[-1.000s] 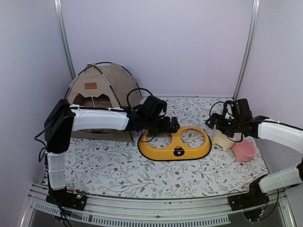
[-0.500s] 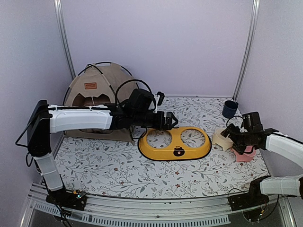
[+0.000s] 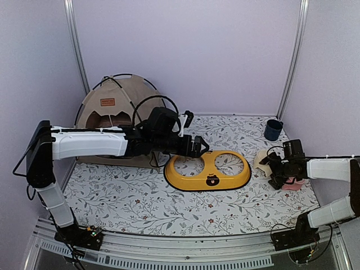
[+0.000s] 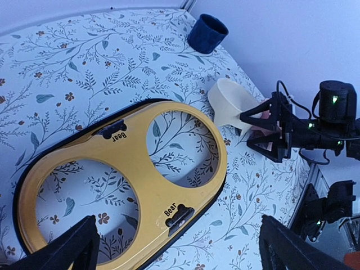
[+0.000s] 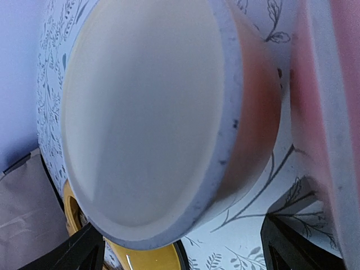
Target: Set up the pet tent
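Pet tent (image 3: 140, 95), tan fabric with thin black crossed poles, is standing as an upright dome in the upper left of the top view. It is sitting against the rear wall beside the left corner post, and its arched doorway is facing the camera.

Floral table cover (image 3: 140, 197) is lying under everything and filling the lower half of that view.

Left arm (image 3: 90, 143) is stretching from the left edge toward the centre and crossing in front of the tent's lower part. Left gripper (image 3: 197, 147) is hanging over the upper left end of the yellow bowl stand (image 3: 208, 164) with its fingers (image 4: 73, 250) spread wide apart, holding nothing. In the left wrist view they are showing in the two lower corners, with the stand's two round holes lying between them.

Right arm (image 3: 332, 169) is reaching in from the right edge. Right gripper (image 3: 270, 171) is pointing left with its jaws standing wide apart, clamped on nothing. Cream bowl (image 5: 146, 118) is standing upright just in front of it, its mouth filling the right wrist view. Whether a finger is touching the bowl cannot be told.

Pink bowl (image 5: 332, 84) is lying just beside the cream bowl, mostly hidden under the right gripper in the top view.

Dark blue cup (image 3: 273, 129) is standing upright near the right rear corner, apart from the bowls.

Small brown label (image 3: 107, 102) is showing on the tent above the doorway.
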Robot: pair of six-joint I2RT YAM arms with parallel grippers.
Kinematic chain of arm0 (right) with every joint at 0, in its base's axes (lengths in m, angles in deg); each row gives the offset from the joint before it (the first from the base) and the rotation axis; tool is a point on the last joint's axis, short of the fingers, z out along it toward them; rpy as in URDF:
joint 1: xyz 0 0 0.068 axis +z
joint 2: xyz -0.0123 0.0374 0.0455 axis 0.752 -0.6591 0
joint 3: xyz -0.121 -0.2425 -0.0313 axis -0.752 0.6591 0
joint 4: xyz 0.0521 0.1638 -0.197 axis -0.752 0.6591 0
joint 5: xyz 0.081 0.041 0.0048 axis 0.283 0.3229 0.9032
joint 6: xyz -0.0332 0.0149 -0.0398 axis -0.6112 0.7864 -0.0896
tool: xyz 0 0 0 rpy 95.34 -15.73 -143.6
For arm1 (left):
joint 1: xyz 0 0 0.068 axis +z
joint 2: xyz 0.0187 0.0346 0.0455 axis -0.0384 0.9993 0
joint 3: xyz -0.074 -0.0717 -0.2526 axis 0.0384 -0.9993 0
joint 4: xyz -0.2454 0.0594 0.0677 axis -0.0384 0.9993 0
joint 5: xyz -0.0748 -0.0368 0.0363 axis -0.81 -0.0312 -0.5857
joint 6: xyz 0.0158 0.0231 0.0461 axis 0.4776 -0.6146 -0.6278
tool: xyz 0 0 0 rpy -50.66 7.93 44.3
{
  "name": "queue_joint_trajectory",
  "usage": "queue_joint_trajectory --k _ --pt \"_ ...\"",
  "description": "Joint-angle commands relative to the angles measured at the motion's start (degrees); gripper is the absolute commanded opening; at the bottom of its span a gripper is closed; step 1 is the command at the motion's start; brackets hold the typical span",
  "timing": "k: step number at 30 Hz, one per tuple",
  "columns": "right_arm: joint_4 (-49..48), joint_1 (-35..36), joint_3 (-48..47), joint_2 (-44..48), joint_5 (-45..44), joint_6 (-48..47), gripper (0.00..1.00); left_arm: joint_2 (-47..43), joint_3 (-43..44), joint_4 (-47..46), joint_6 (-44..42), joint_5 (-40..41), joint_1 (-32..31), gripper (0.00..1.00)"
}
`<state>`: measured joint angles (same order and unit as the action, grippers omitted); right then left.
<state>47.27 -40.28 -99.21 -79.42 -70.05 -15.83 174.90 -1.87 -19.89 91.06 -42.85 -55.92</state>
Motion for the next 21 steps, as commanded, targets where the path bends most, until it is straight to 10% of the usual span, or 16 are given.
queue_joint_trajectory --k 1,21 --pt "-9.65 -2.60 2.27 -3.29 -0.75 5.04 0.99 -2.81 -0.98 -1.42 -1.38 -0.13 0.27 0.99" --pt "-1.69 -3.15 -5.32 -4.72 -11.51 5.97 0.99 -4.21 -2.36 -1.37 -1.47 -0.25 0.45 0.99"
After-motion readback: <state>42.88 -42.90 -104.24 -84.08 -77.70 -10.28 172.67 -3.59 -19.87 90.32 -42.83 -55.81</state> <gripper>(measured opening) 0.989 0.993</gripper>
